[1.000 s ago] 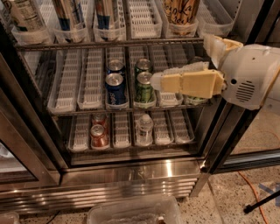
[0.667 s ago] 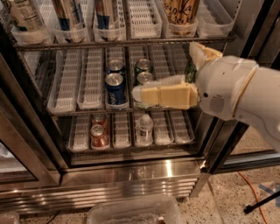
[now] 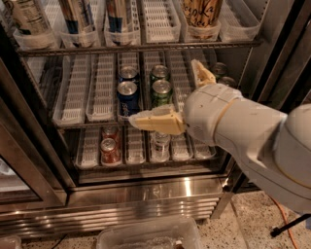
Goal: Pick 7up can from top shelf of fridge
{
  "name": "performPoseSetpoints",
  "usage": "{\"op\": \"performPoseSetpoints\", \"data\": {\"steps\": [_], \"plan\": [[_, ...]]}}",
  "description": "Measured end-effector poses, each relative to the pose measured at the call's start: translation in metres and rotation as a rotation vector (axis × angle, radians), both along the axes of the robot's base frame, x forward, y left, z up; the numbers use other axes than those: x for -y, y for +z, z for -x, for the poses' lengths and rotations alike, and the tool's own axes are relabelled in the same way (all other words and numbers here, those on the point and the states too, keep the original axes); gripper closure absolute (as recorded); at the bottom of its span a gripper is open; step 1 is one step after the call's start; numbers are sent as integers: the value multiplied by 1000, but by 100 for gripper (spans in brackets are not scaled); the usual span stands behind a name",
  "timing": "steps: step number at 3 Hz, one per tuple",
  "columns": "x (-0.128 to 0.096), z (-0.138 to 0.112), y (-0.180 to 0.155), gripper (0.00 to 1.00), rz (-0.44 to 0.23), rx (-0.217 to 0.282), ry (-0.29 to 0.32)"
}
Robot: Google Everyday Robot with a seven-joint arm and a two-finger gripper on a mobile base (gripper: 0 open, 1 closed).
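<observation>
Fridge [image 3: 146, 192] front — gripper [image 3: 163, 92] now farther left

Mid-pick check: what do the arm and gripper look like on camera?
The gripper, by the blue can, is pale yellow with a tapered, wedge-like shape and a matte plastic look. The arm behind it is bulky, rounded and off-white, with a thin tan seam line curving around it. No cables or markings show on it.

No words here can be read for sure. The tan can [image 3: 201, 10] up top has dark curly writing, maybe a name, but it is too blurry. The tool [image 3: 163, 114] hangs before the middle rack [image 3: 92, 124].
</observation>
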State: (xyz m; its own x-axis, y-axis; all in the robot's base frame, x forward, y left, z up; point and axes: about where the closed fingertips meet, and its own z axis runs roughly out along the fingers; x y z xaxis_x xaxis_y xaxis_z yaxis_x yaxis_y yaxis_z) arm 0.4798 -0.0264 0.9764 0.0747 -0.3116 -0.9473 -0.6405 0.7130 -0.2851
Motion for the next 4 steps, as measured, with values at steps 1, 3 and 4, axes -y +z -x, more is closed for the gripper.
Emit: {"op": "performPoseSetpoints", "data": {"steps": [1,3,4], "plan": [[-20,-11,-3,0,-18,40,7],[-39,-23,13,0,-183,117,17],[-53,-18,21,0,-239,134,58]]}}
